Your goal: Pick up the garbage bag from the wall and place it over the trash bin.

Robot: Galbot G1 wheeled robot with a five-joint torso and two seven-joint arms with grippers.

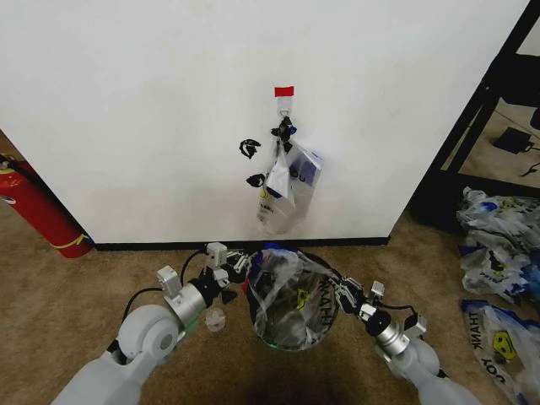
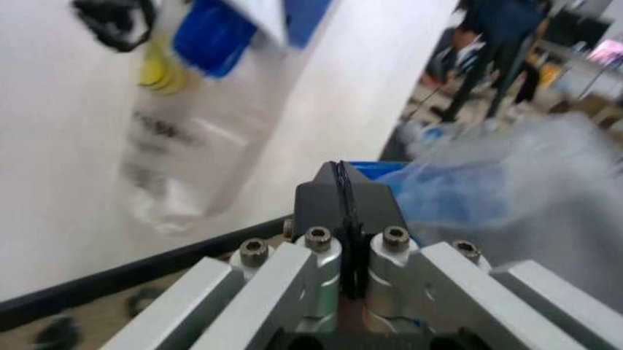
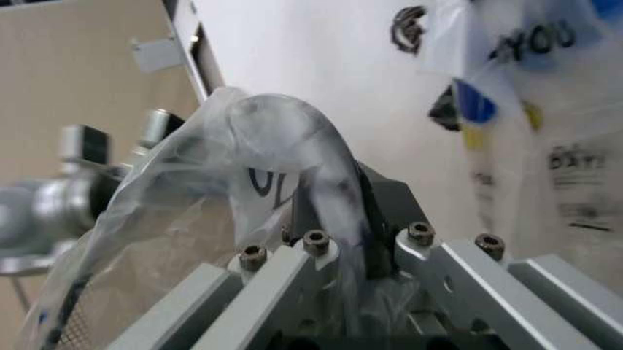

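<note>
- Garbage bag [image 1: 291, 299]: thin clear plastic with a blue handle and dark print, draped over the trash bin [image 1: 295, 337] at 6 o'clock of the head view, stretched between the two claws.
- Trash bin: small, dark, standing on the brown carpet [image 1: 76, 295] just in front of the wall [image 1: 169, 101]; mostly covered by the bag.
- Left claw [image 1: 238, 268]: at the bag's 9 o'clock edge, fingers [image 2: 343, 200] pressed tight together, with blue plastic of the bag right at their tips.
- Right claw [image 1: 342, 293]: at the bag's 3 o'clock edge, clenched on a fold of the clear plastic, which bulges over its fingers [image 3: 375, 211] in the right wrist view.
- Wall: plain white with a black baseboard; a red tape strip [image 1: 283, 91] at 12 o'clock, and below it a bunch of bags [image 1: 288, 190] hanging from a hook.
- Fire extinguisher [image 1: 38, 207]: red, leaning at 9 o'clock.
- Loose bags [image 1: 498, 245]: piled on the floor at 3 o'clock.
</note>
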